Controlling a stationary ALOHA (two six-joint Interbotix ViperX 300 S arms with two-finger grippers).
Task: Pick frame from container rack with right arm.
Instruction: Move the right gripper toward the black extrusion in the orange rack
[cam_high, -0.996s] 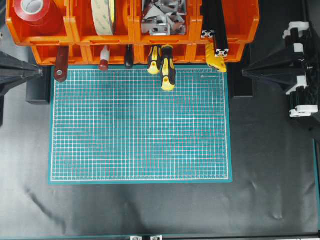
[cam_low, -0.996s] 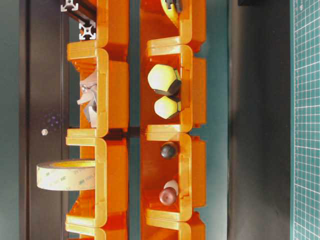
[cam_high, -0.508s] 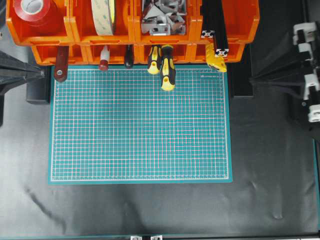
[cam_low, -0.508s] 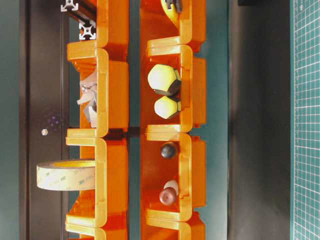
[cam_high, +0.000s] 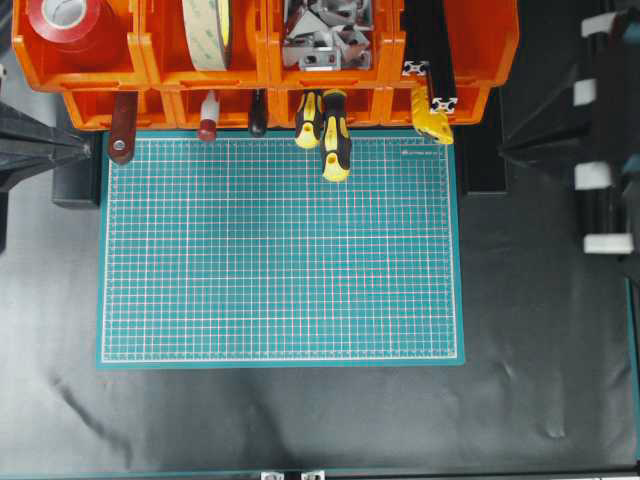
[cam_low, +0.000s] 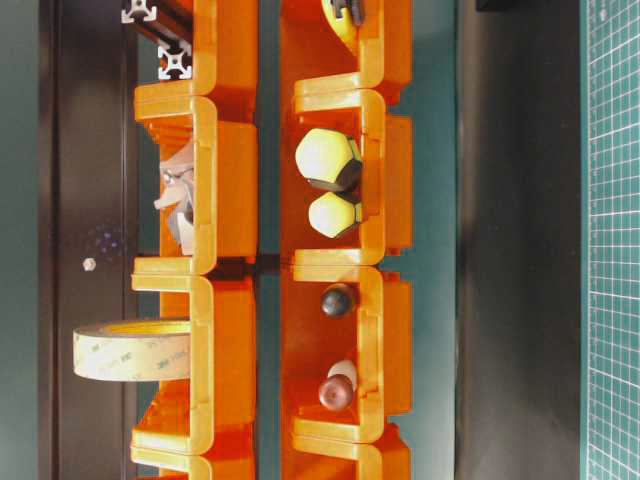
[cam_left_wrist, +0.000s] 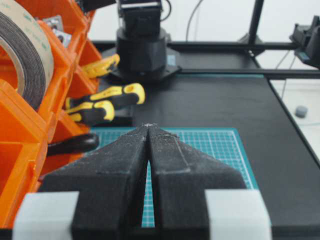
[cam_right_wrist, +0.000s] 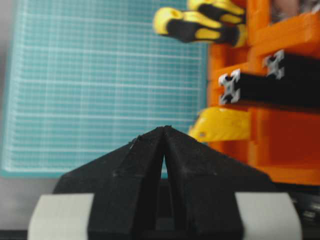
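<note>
Two black frame bars lie side by side in the upper right bin of the orange container rack (cam_high: 480, 50). Their slotted ends (cam_high: 443, 103) stick out over the bin's front. In the right wrist view the nearer frame end (cam_right_wrist: 230, 86) shows above and to the right of my right gripper (cam_right_wrist: 164, 128). That gripper is shut and holds nothing. From overhead the right gripper (cam_high: 503, 152) is off the rack's right end, pointing left, apart from the frames. The left gripper (cam_high: 85, 146) is shut and empty at the rack's left end, seen close up as the left gripper (cam_left_wrist: 148, 125).
A green cutting mat (cam_high: 280, 250) lies in front of the rack. Two yellow-and-black screwdrivers (cam_high: 335, 140) and a yellow tool (cam_high: 432, 125) hang out of the lower bins. Red tape (cam_high: 65, 25), a tape roll (cam_high: 208, 30) and metal brackets (cam_high: 325, 35) fill the upper bins.
The right arm has risen a little and its wrist has turned, with the jaws staying shut. The left arm, the frames and the tools have not moved.
</note>
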